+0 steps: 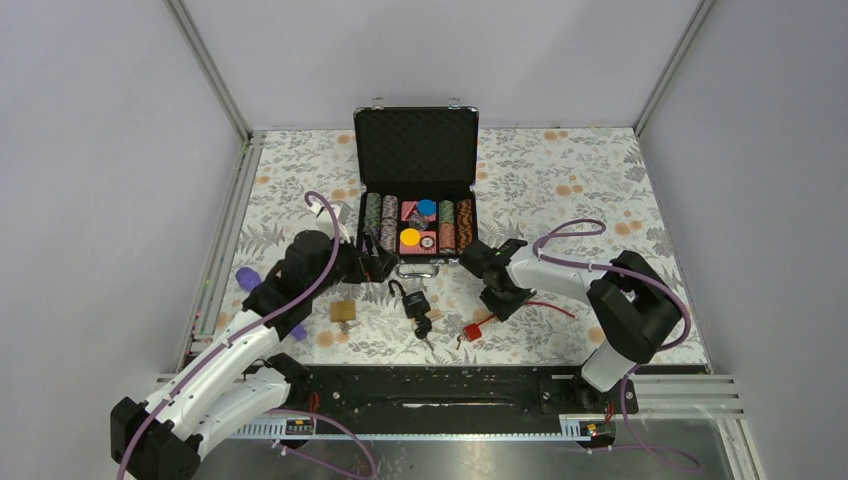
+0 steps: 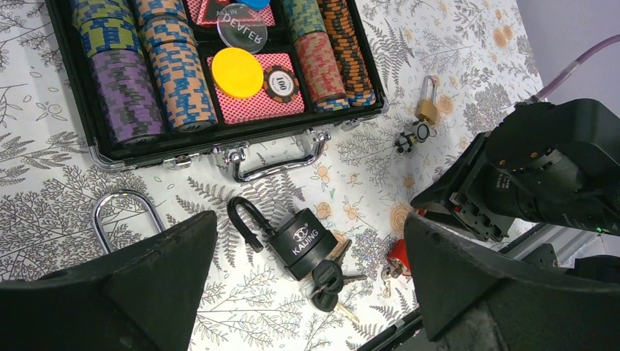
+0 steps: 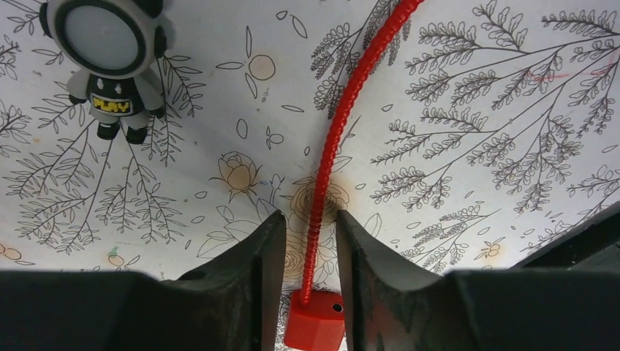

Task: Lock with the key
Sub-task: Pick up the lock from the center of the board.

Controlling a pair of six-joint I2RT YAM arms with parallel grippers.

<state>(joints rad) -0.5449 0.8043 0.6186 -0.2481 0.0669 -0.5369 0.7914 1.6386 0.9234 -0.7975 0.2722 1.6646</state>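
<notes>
Bright, even light (soft shadows), sharp focus.
</notes>
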